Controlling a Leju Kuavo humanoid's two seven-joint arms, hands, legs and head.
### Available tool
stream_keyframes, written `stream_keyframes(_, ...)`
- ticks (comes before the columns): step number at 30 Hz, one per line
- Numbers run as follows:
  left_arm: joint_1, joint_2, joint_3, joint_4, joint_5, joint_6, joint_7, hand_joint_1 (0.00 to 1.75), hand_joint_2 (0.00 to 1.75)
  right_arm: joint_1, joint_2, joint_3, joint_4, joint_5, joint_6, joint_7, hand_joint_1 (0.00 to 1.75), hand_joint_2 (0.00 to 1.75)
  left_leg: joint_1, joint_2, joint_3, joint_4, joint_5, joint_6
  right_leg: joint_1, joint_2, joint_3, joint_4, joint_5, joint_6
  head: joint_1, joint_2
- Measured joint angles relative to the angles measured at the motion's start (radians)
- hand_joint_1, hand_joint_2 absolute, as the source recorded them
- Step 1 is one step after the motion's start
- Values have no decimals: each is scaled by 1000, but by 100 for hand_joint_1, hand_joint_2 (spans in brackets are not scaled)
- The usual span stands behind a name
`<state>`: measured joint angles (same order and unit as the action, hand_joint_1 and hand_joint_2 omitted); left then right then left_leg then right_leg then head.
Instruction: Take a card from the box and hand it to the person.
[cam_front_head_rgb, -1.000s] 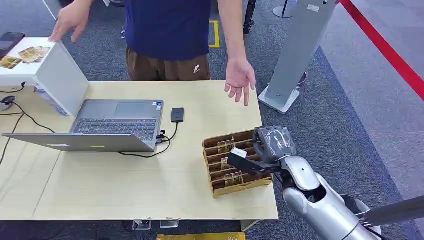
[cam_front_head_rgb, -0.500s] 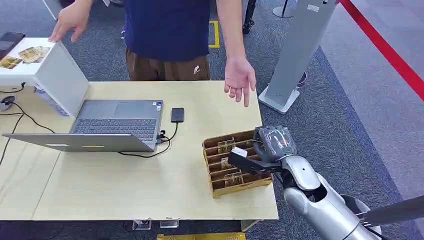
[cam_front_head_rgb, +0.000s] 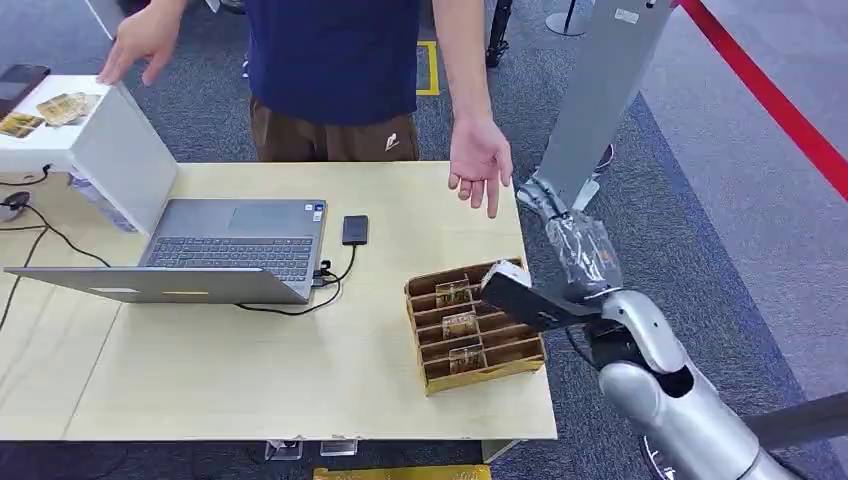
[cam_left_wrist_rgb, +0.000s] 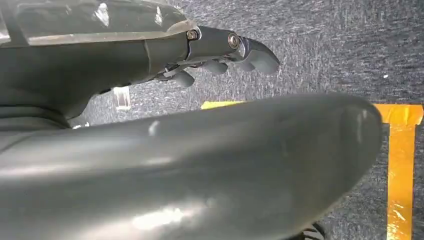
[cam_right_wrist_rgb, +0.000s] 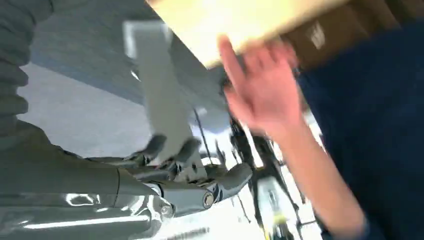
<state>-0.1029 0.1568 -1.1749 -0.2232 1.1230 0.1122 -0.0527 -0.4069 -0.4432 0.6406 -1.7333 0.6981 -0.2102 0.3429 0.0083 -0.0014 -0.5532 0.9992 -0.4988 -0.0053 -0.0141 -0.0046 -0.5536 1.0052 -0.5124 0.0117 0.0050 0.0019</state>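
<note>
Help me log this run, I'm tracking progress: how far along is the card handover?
Done: the right robot hand is clear of the box, raised beside its far corner. In hand: it reaches toward the person's open hand without touching it; it holds no card. Left: passing the card over. Other cards sit in the box.

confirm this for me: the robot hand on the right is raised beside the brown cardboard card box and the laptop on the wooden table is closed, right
Not quite. The head view shows the grey laptop open, keyboard exposed, not closed. The rest holds: the right robot hand is raised beside the brown cardboard card box on the light wooden table.
</note>
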Motion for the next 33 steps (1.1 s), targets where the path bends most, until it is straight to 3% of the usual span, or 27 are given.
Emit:
stream_keyframes(2,0,0,0,0,2,0,0,0,0,7,-16,-26,-71,-6,-8,-1,0,175,0,0,0,0,0,0,0,0,0,0,0,0,0,0)
stream_keyframes(7,0,0,0,0,1,-2,1,0,0,38,-24,-82,-217,-9,-81,-76,0,175,0,0,0,0,0,0,0,0,0,0,0,0,0,0)
stream_keyframes(10,-1,0,0,0,-1,-2,0,0,0,45,-20,-91,-258,-20,-56,-100,0,175,0,0,0,0,0,0,0,1,0,0,0,0,-1,0)
stream_keyframes(33,-2,-2,0,0,-11,-4,-19,0,0,88,19,-80,-163,-70,50,-93,0,175,0,0,0,0,0,0,0,0,0,0,0,0,0,0)
